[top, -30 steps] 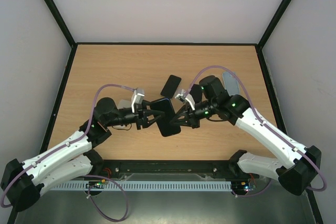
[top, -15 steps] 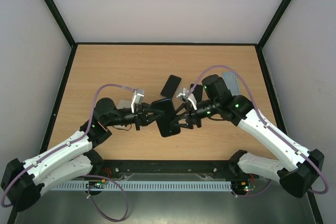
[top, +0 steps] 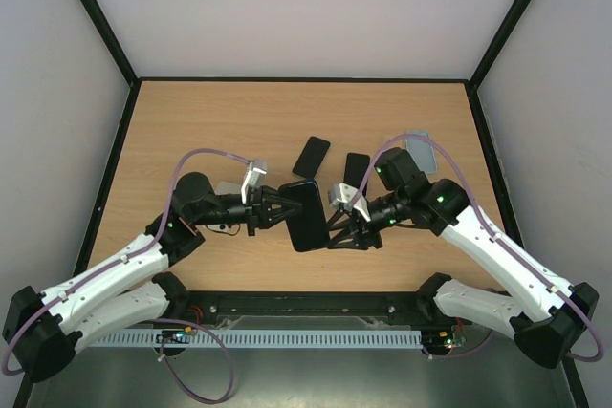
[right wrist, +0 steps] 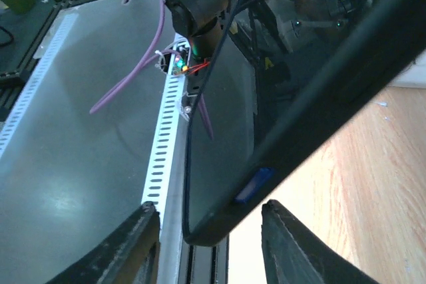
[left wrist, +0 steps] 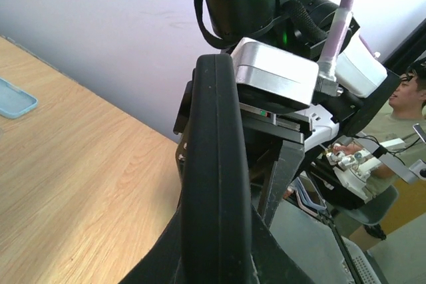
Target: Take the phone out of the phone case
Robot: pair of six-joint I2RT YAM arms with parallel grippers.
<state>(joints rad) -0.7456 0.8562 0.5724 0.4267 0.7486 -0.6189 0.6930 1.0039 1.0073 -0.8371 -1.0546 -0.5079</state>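
Observation:
A black phone in a black case [top: 307, 215] is held off the table, on edge, by my left gripper [top: 279, 213], which is shut on it. In the left wrist view the case's edge [left wrist: 216, 164] runs up between my fingers [left wrist: 216, 247]. My right gripper [top: 337, 233] is open at the phone's near right corner. In the right wrist view the glossy screen [right wrist: 223, 118] and a blue side button [right wrist: 253, 185] show, and the phone's corner sits between the spread fingertips [right wrist: 148, 214] without touching them; the right gripper [right wrist: 208, 207] holds nothing.
Two more black phones or cases [top: 311, 155] [top: 357, 168] lie on the wooden table [top: 210, 121] behind the grippers. A grey-blue case [top: 420, 151] lies at the right and also shows in the left wrist view [left wrist: 13, 98]. A pale flat item [top: 225, 188] lies under the left arm.
My right gripper has moved toward the near edge, down along the phone's right side to its near corner. My left gripper has kept hold of the phone and barely moved.

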